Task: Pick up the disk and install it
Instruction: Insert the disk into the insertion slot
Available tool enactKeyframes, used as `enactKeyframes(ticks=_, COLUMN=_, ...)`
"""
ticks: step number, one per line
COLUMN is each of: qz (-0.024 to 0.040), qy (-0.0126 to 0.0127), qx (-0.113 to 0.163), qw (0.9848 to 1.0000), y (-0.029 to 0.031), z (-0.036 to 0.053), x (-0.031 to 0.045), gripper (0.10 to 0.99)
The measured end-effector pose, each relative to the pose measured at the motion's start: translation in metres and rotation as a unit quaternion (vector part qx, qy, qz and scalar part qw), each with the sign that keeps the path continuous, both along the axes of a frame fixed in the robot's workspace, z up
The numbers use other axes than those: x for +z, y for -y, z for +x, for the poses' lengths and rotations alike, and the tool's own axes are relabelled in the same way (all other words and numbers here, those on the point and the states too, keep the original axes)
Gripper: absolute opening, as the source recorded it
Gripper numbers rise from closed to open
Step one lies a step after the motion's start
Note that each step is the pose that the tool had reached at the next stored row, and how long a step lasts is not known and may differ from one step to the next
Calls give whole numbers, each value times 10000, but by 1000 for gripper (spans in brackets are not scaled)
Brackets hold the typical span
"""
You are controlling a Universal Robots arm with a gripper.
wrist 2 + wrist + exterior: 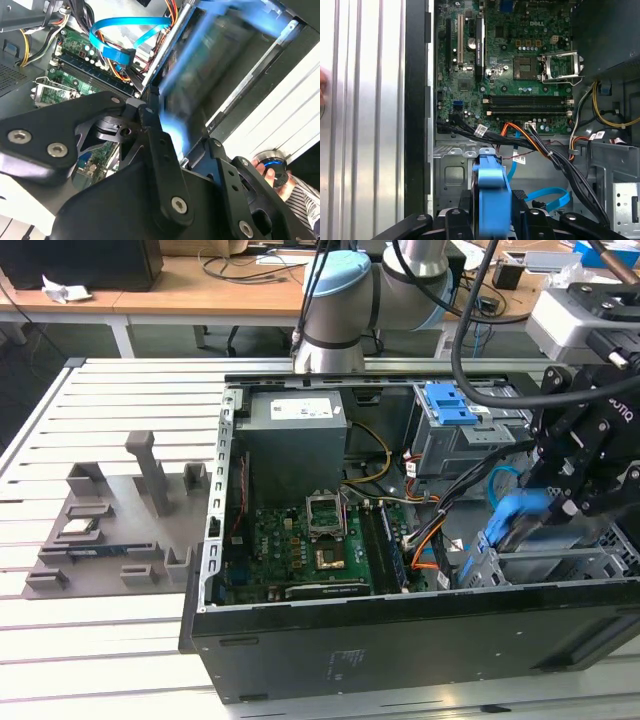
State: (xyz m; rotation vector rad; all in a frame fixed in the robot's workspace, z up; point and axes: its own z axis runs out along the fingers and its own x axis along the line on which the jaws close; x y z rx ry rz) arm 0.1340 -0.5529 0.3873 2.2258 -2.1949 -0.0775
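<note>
a: nearest the camera on the arm, what's there?
b: the gripper (492,220), its black fingers (457,222) closed on the disk (491,192), which stands on edge between them in its blue caddy. in the exterior view the disk (520,515) hangs tilted at the case's right end, over the grey drive bay (560,565).

a: what crowds it?
b: just beyond, a bundle of black and orange cables (530,142) crosses the bay's mouth, and a flat blue data cable (550,197) loops beside the disk. a yellow wire (615,122) runs by the power supply.

a: further in?
b: the green motherboard (510,65) with its open cpu socket (562,65). the blue-latched drive cage (455,425) stands behind the gripper.

a: outside the case?
b: on the slatted counter (110,630), well apart to the exterior view's left, a grey parts holder (110,530).
</note>
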Motion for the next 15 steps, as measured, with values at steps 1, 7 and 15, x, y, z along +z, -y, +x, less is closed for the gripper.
enactKeyframes(ticks=1, qz=1, qy=0, qx=0, qw=10000, y=0, z=0, x=-1, gripper=439)
enactKeyframes(ticks=7, qz=0, qy=0, qx=0, qw=10000, y=0, z=0, x=-3, gripper=361)
enactKeyframes(ticks=15, qz=0, qy=0, qx=0, qw=10000, y=0, z=0, x=-7, gripper=106)
